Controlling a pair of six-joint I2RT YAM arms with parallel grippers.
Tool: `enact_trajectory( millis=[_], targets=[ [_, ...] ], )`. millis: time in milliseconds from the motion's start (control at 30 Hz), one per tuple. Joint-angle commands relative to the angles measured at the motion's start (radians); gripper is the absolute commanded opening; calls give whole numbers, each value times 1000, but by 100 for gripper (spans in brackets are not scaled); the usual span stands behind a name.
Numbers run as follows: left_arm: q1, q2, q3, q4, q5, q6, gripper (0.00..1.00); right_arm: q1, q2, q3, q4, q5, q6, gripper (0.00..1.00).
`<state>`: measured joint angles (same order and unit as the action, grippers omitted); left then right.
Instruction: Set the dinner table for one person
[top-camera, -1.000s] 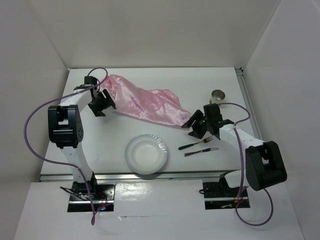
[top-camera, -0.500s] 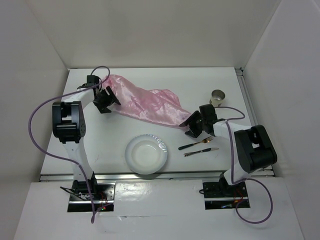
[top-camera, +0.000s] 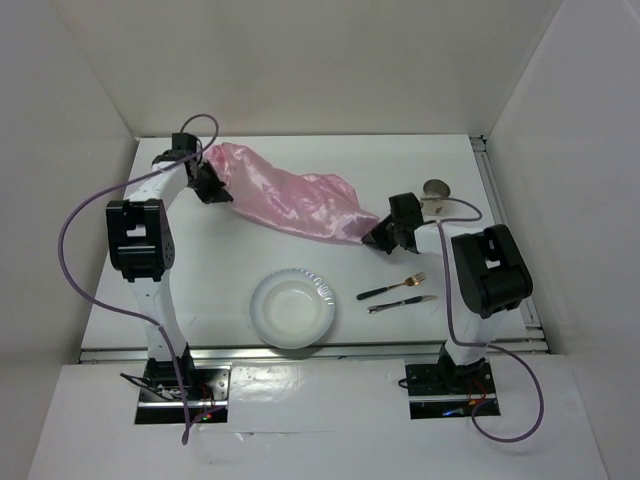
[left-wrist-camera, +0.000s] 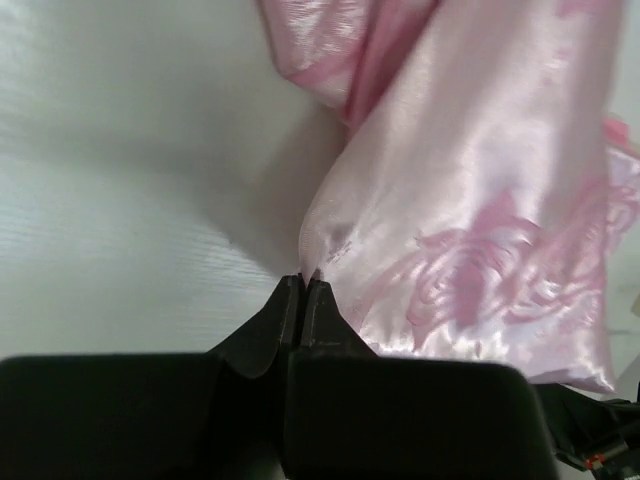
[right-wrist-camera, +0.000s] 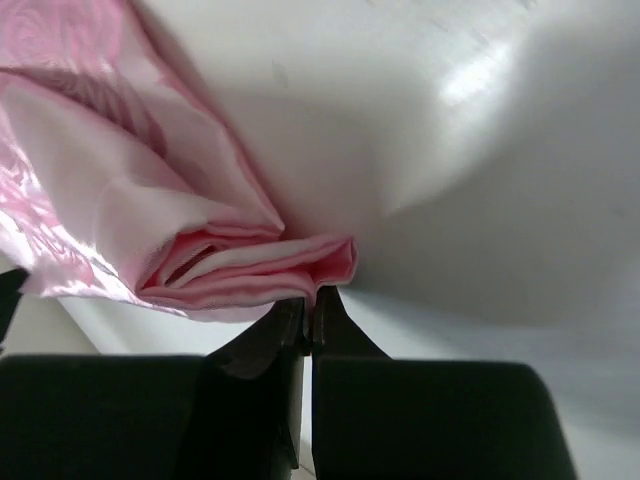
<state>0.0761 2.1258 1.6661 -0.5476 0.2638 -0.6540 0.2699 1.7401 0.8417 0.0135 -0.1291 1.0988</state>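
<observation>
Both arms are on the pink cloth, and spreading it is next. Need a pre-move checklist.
1. Left gripper shut on the pink rose-patterned satin cloth: ok, though it pinches only the tip of a corner.
2. Right gripper shut on the cloth's folded end: ok, thin bite.
3. Cloth flat on the white tabletop: not ok, it is bunched in a twisted band.
4. White round plate, black-handled fork and knife clear of the cloth: ok, all lie nearer the bases.
5. Small grey cup clear of the right arm: cannot tell, it sits right beside the wrist.
</observation>
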Motion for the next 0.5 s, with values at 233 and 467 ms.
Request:
enact_trajectory(
  millis=[233, 467],
  targets=[
    [1, -98, 501, -169, -87, 97, 0, -6, 18, 543, -52, 140, -204, 0],
    [1, -292, 464, -239, -150, 203, 0, -6, -210, 443, -40, 140, -278, 0]
  ],
)
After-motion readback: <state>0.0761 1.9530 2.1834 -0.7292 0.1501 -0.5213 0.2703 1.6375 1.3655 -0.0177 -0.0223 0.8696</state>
